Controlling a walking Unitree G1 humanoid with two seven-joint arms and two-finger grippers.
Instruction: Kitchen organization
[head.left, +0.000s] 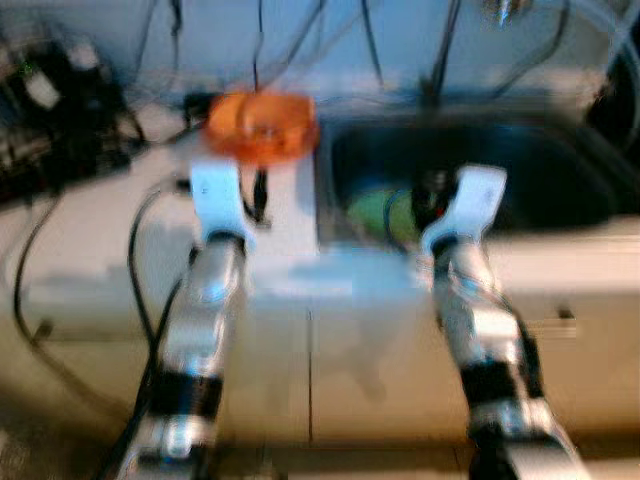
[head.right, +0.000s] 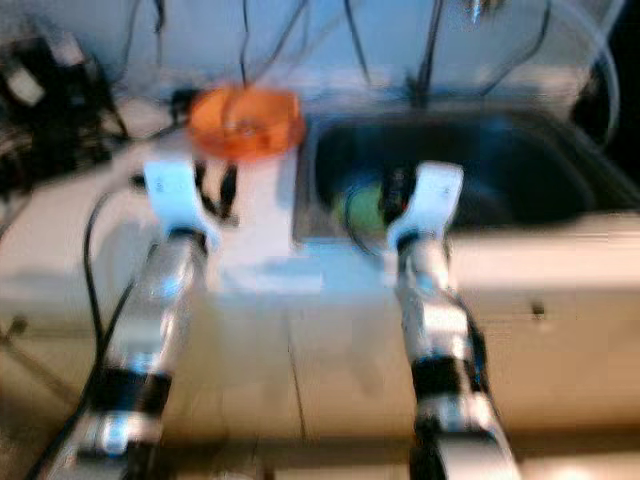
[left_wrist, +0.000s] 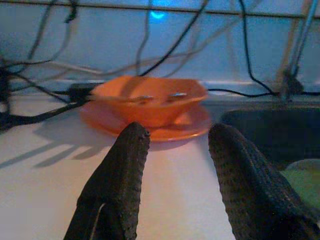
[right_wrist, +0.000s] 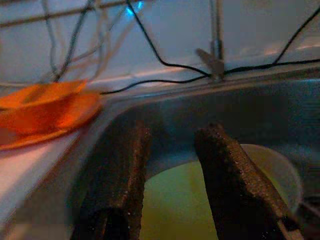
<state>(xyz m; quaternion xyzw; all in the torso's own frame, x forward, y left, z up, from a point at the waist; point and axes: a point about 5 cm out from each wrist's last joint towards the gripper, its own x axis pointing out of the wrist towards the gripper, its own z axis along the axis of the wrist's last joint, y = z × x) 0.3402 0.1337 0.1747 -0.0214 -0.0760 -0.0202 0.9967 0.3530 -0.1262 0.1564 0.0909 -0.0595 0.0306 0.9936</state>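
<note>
An orange bowl sits on an orange plate on the white counter, just left of the sink. My left gripper is open, low over the counter, a short way in front of the bowl, nothing between its fingers. My right gripper is open over the front left of the dark sink. Below it lies a pale green plate with a lighter dish beside it. In the eye views both arms reach forward over the counter edge, the left gripper near the bowl.
Several black cables and dark devices crowd the counter's back left. A tap stands behind the sink. White cabinet fronts run below the counter edge. Bare counter lies to the left of my left arm.
</note>
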